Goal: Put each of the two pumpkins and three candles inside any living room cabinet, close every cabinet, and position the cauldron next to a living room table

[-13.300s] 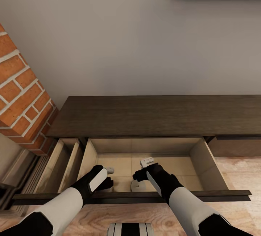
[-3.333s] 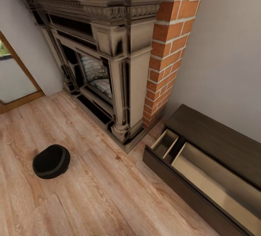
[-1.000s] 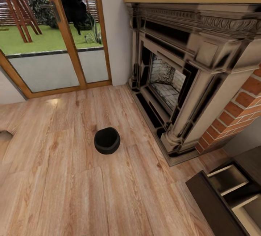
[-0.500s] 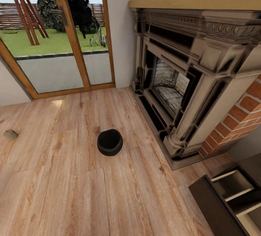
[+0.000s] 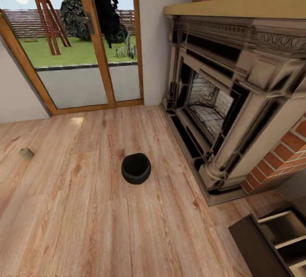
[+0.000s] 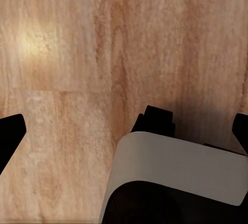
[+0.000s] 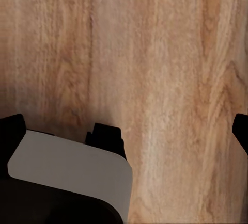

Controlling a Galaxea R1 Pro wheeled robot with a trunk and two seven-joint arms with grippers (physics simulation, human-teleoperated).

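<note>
black cauldron [image 5: 136, 168] upright on wood floor [image 5: 76, 209], mouth up, round, both claws' state cannot be told

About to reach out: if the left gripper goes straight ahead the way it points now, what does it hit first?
The wood floor, most likely. The left gripper is open, fingertips at the frame's edges, pointing at bare planks with nothing between. How far off the floor lies is unclear.

Both wrist views show a glossy black body with a rounded white panel and black finger tips.
</note>
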